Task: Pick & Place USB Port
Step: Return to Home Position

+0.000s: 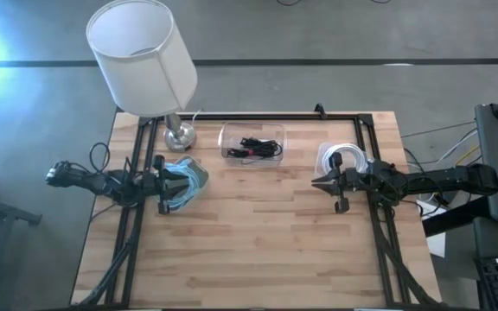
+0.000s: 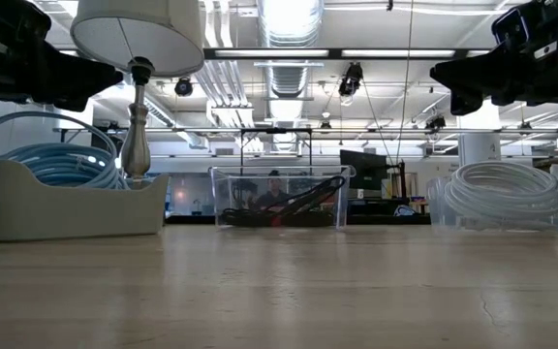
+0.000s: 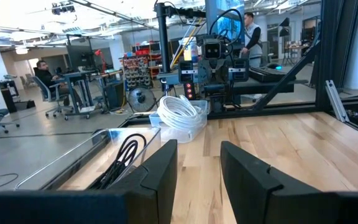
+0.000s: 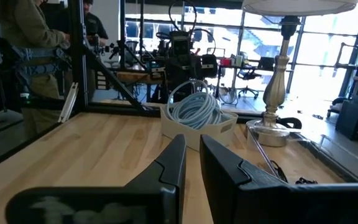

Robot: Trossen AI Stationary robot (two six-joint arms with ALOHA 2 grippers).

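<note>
A clear container (image 1: pixel 251 142) near the table's far edge holds a tangle of black cables (image 1: pixel 258 149), also seen in the low view (image 2: pixel 284 206) and the left wrist view (image 3: pixel 122 158). My left gripper (image 1: pixel 173 183) hovers open above a white bin of blue cable coils (image 1: pixel 190 180), its fingers (image 3: pixel 160 171) pointing toward the table's right. My right gripper (image 1: pixel 320 182) hovers beside a clear bin of white cable coils (image 1: pixel 342 157), pointing toward the table's left; its fingers (image 4: pixel 173 162) stand a narrow gap apart. Both hang well above the table top in the low view.
A table lamp with a white shade (image 1: pixel 141 53) stands on its metal base (image 1: pixel 179 135) at the far left corner. A black frame (image 1: pixel 258 115) runs along the far and side edges. Bare wood (image 1: pixel 258 233) fills the middle and near half. People show in the room beyond.
</note>
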